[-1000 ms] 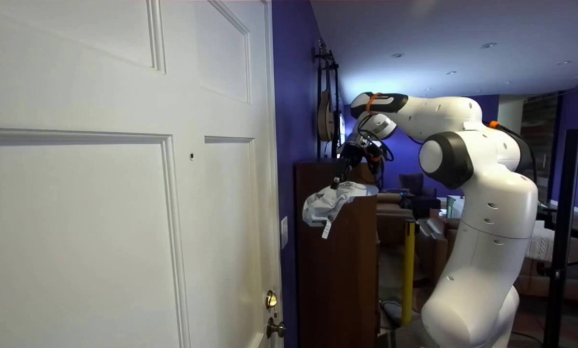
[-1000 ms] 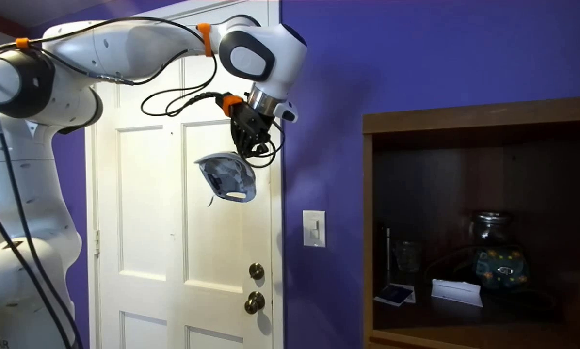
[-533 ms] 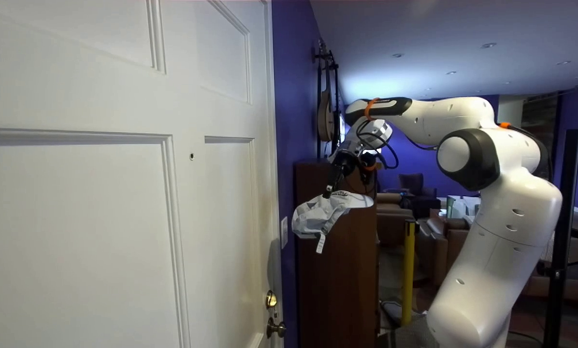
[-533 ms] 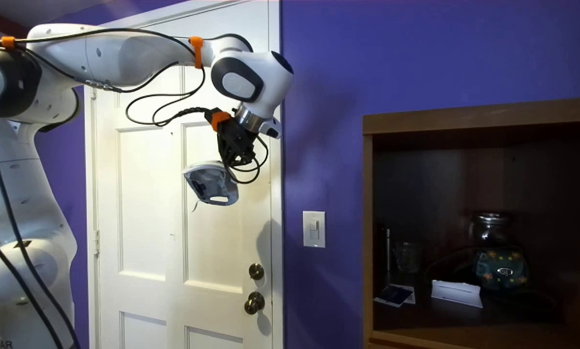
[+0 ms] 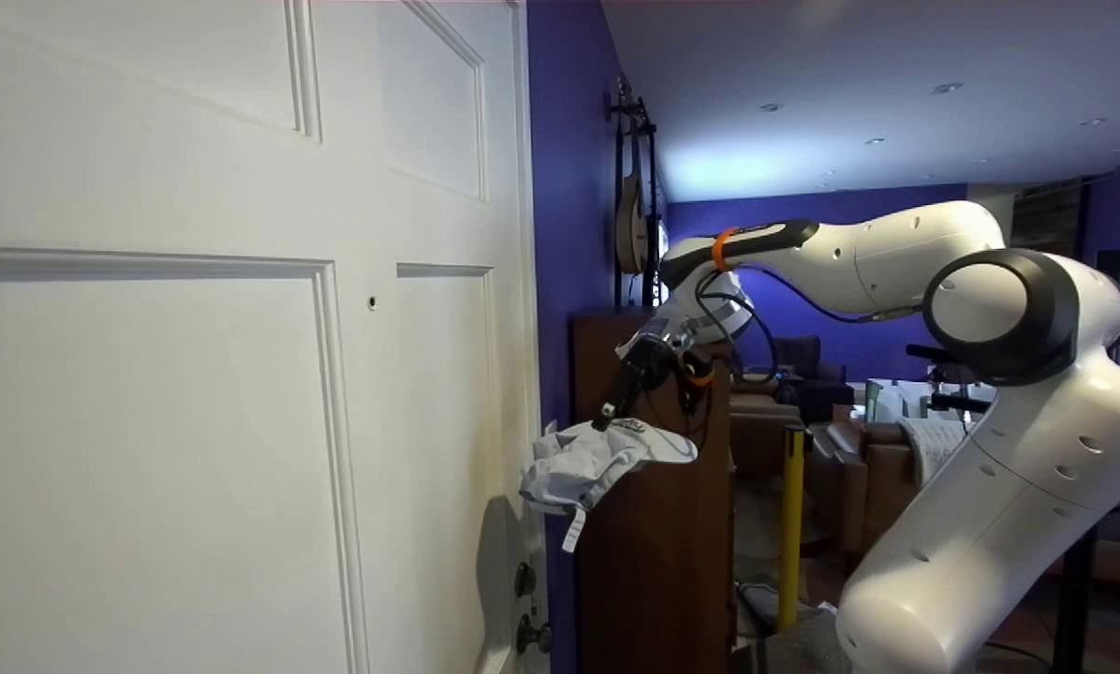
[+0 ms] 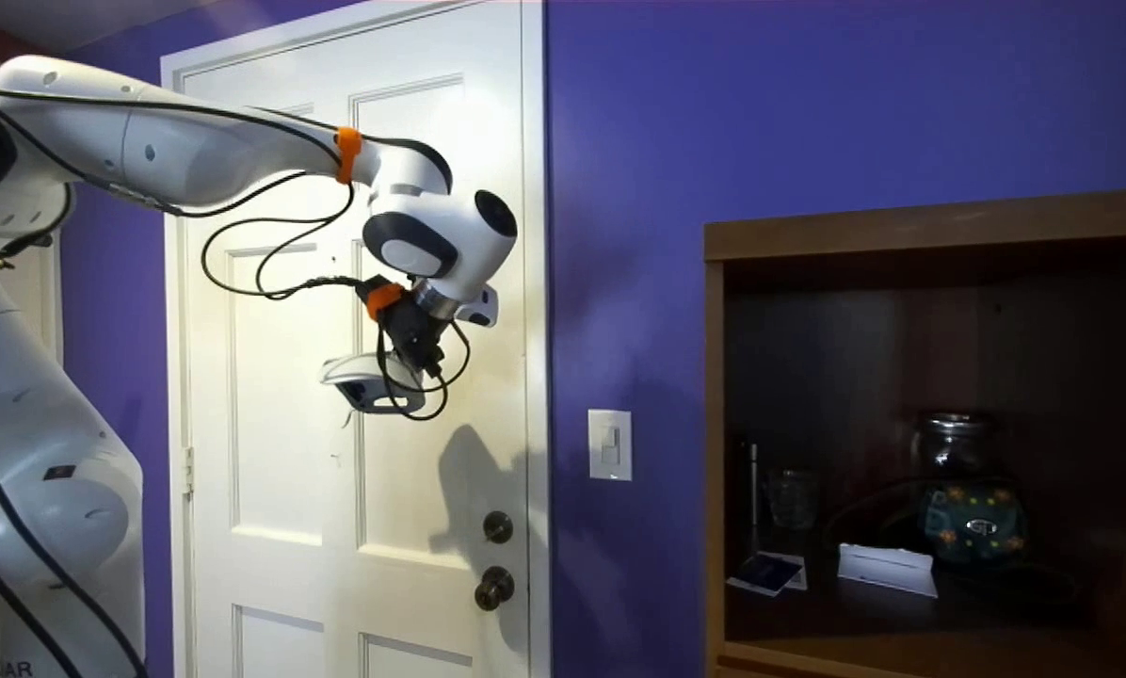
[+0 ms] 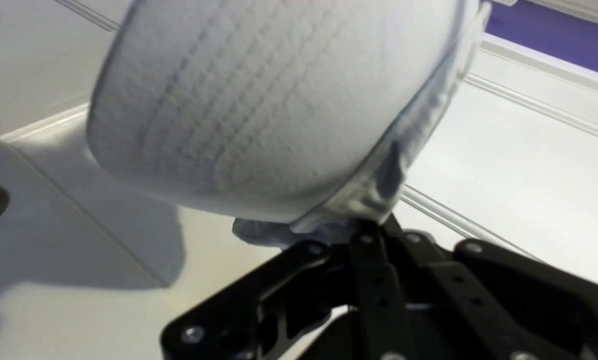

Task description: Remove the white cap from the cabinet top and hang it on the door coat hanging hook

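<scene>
Purple wall [image 6: 808, 104], white cap [image 5: 581, 465] in fingers [image 5: 615, 401], arm [image 6: 172, 151] lettered "AR"

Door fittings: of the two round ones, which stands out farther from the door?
The lower fitting, which is also larger; the upper fitting sits flatter against the door.

Big lean here from the glossy white, jointed robot arm [image 5: 1066, 412], its lower section [image 5: 963, 534] on a long diagonal in an exterior view, up to the round, black-rimmed elbow [image 5: 981, 304], and the smooth white forearm [image 6: 182, 151] slopes gently down in both exterior views! Past a bright orange strap [image 6: 347, 155] the rounded white-and-black wrist [image 6: 474, 240] bends steeply downward, and beneath it the black, screw-studded gripper [image 7: 379, 225] points down at a slant, jaws pressed tight together in a pinch!
</scene>
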Controlling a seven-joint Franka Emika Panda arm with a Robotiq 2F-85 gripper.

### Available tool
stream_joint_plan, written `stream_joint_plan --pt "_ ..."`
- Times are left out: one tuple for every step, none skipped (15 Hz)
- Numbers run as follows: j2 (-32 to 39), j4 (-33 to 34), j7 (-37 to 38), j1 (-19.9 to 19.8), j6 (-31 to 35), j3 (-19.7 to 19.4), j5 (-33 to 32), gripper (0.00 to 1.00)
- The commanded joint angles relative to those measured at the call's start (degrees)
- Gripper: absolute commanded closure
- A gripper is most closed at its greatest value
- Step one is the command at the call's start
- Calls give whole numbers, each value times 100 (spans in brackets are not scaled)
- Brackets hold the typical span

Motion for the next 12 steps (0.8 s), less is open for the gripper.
stream_joint_plan --pt "-494 -996 -333 219 570 115 764 99" --pt "-497 -1129 -485 278 598 146 908 99" --pt "-498 -1253 -631 334 596 179 1042 99" --pt "-490 -1361 -830 382 598 222 1142 99" --pt "-453 -1446 -1005 422 554 246 1242 99" --pt "-423 -1535 -1226 457 565 295 1296 99" --pt "-388 -1630 -1444 485 588 331 1385 99" --pt "-364 -1718 -1605 495 613 376 1459 99" --pt "-236 -1449 -1310 393 412 349 1186 97" --pt "-235 -1540 -1441 408 435 380 1237 97" --pt "-236 -1598 -1518 414 446 398 1273 97" --pt "-235 -1627 -1561 414 449 403 1291 97"
